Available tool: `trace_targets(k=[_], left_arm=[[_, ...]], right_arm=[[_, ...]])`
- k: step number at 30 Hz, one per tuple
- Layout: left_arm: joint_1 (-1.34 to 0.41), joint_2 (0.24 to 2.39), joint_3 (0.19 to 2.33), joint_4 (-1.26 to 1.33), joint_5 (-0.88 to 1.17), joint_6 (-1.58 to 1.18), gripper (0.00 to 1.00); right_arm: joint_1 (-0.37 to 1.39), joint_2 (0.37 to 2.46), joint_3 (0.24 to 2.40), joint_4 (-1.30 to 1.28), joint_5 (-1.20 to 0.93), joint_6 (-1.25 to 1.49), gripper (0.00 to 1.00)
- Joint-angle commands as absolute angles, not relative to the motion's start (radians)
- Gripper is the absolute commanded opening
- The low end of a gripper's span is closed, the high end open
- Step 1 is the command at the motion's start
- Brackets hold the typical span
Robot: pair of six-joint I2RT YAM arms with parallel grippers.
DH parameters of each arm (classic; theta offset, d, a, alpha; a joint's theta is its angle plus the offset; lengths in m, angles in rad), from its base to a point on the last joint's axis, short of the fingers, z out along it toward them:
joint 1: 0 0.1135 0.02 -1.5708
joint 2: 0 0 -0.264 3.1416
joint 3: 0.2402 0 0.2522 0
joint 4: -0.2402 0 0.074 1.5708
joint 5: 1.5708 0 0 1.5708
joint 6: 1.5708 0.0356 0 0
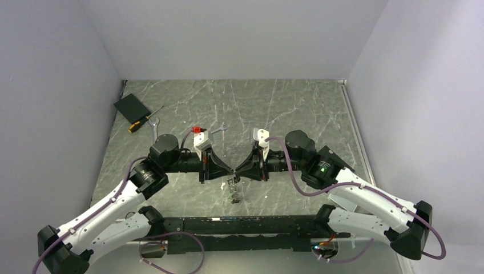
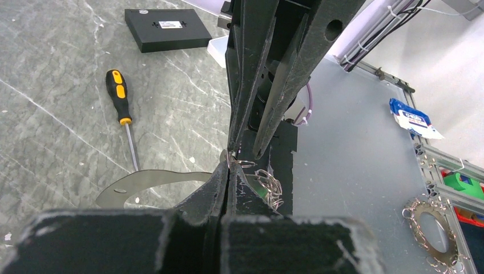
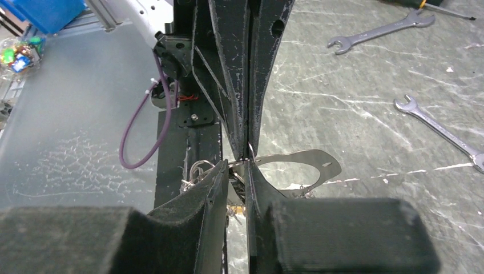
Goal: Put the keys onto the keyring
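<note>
Silver wrenches (image 3: 379, 35), screwdriver (image 2: 124, 114), black box (image 2: 167, 28) behind; keys (image 1: 233, 193) nearer

From above I can't tell keys (image 1: 233, 191) apart, keyring (image 2: 160, 178) half behind my left gripper (image 2: 228, 165), wrench (image 3: 439, 130) cut off at 3 o'clock.

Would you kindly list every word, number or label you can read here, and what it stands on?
White label on the black box: too small to read.
Print on the blue-and-white packet: blurred, unreadable.
No other text is visible.
</note>
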State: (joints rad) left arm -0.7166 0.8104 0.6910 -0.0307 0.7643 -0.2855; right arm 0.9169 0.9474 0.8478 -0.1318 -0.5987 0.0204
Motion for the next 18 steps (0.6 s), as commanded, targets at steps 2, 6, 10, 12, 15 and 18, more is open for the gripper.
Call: trace_targets(k=[2,6,10,12,15,18], left_arm=[[-0.719,0.784,0.701,0.055,0.799,-0.29,0.0],[-0.718,0.778,0.698,0.058,0.799,-0.29,0.0],[-0.719,0.775,0.695,0.062,0.801,-0.291,0.0],[-0.719,0.773,0.696,0.06,0.798,-0.29,0.0],[-0.718,0.771,0.695,0.061,0.801,-0.291,0.0],[-0.719,0.77,0.692,0.07,0.805,-0.294,0.0]], right_arm=[[0.92,0.945,0.869,-0.057,-0.645,0.03,0.21],[0.92,0.951,0.865,-0.052,-0.644,0.028,0.28],[0.92,0.951,0.865,-0.048,-0.641,0.028,0.31],[0.922,0.944,0.864,-0.05,-0.629,0.023,0.31],[0.914,0.919,0.85,-0.038,-0.634,0.026,0.33],[0.909,0.921,0.85,-0.047,-0.651,0.023,0.33]])
